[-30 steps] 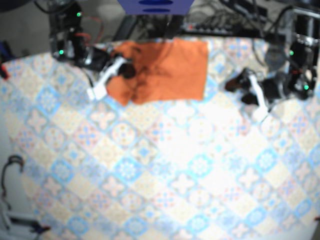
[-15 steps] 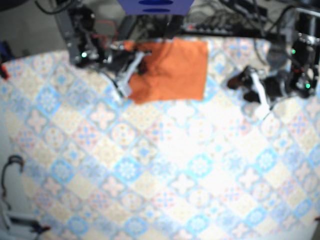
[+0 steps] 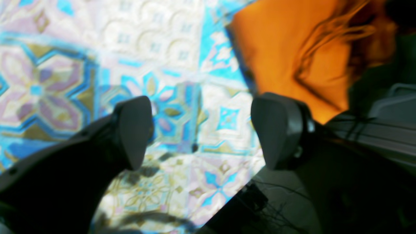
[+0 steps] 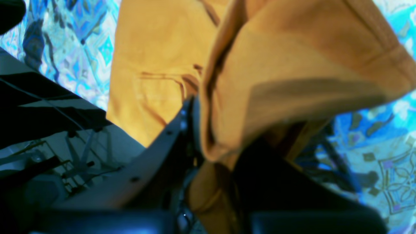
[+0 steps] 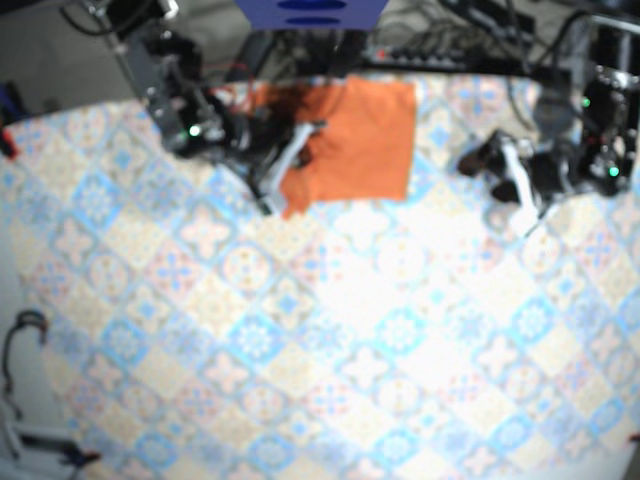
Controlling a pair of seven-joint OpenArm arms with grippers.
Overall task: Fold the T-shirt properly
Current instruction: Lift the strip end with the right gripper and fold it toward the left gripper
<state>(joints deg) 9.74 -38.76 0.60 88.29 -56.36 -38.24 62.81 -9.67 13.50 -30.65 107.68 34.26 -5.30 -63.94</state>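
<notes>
The orange T-shirt (image 5: pixel 365 140) lies at the far middle of the patterned tablecloth (image 5: pixel 330 330), partly folded over itself. My right gripper (image 5: pixel 290 165) is at the shirt's left edge and is shut on a lifted fold of it. In the right wrist view the orange cloth (image 4: pixel 292 65) drapes over the gripper (image 4: pixel 211 152), with a flat layer beneath. My left gripper (image 5: pixel 505 175) hovers to the right of the shirt, apart from it. In the left wrist view it (image 3: pixel 201 130) stands open and holds nothing, the shirt's corner (image 3: pixel 286 52) just beyond it.
A blue object (image 5: pixel 310 12) and cables sit behind the table's far edge. A looped cable (image 5: pixel 22 330) lies off the table at the left. The patterned cloth (image 3: pixel 65 65) covers the whole near half of the table.
My right gripper has moved rightwards with the shirt's left edge, laying it over the body, so the visible shirt is narrower. The left arm has hardly moved.
</notes>
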